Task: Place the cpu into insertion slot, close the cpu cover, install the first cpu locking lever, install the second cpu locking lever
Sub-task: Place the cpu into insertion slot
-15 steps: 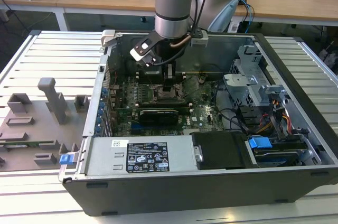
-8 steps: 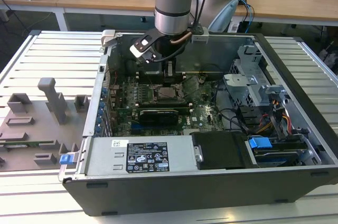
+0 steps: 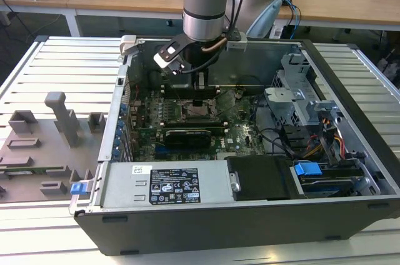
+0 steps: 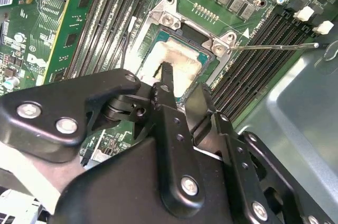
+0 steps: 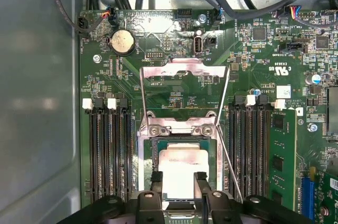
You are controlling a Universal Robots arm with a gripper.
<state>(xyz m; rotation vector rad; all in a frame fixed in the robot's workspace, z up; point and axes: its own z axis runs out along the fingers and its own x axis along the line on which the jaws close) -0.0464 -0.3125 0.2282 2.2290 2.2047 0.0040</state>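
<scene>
The cpu [image 5: 182, 168], a square chip with whitish paste smeared on its metal top, lies flat in the insertion slot [image 5: 154, 155]; in the second wrist view the cpu [image 4: 177, 57] shows a green edge inside the socket frame. The cpu cover [image 5: 185, 78] stands raised on its hinge beyond the slot. A thin wire locking lever [image 5: 229, 166] slants up beside the socket and reaches out as a long rod [image 4: 274, 47]. My gripper [image 5: 178, 182] hangs just above the chip, open, its black fingertips [image 4: 165, 73] casting a shadow on it. In the exterior view the gripper [image 3: 200, 99] reaches down into the computer case.
Long black memory slots [image 5: 105, 150] flank the socket on both sides. A coin battery [image 5: 122, 42] and cable bundles sit beyond the cover. The grey case wall [image 5: 37, 102] is close. The power supply [image 3: 156, 184] and drive cage [image 3: 300, 96] fill the case's near and right parts.
</scene>
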